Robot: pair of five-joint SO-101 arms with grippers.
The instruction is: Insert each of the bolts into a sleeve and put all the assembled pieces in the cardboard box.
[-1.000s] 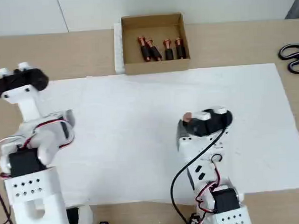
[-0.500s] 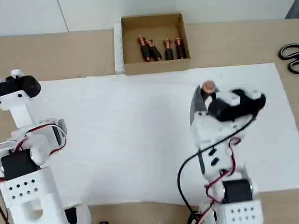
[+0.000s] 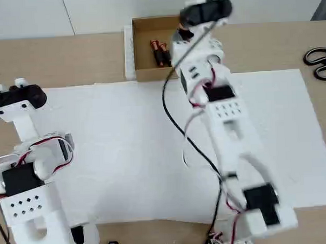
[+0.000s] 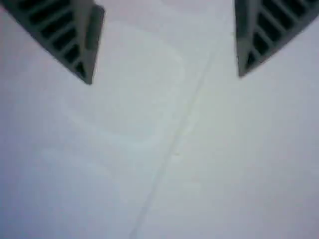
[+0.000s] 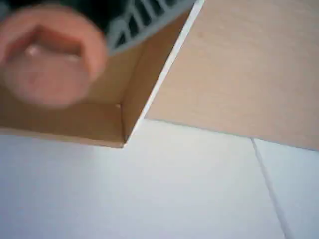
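The cardboard box (image 3: 150,74) stands at the table's far edge, and several black sleeves with copper bolts (image 3: 159,51) lie inside it. My right arm (image 3: 202,23) stretches across the white sheet, its head above the box's right half. In the right wrist view my right gripper (image 5: 94,35) is shut on a copper-headed bolt (image 5: 50,55), held over the box's inside near a corner (image 5: 122,124). The left arm (image 3: 16,101) stands at the sheet's left edge. My left gripper (image 4: 164,45) hangs open over bare sheet, with nothing between its fingers (image 4: 75,40).
A white sheet (image 3: 126,140) covers most of the tan table. Black scissors (image 3: 320,61) lie at the far right edge. A white foam strip (image 3: 129,53) lies against the box's left side. The right arm's cable (image 3: 174,121) hangs over the sheet.
The right arm has swung from the sheet's middle far forward to the box, carrying the copper-headed bolt. The left arm drew back slightly to the left, then stayed put.
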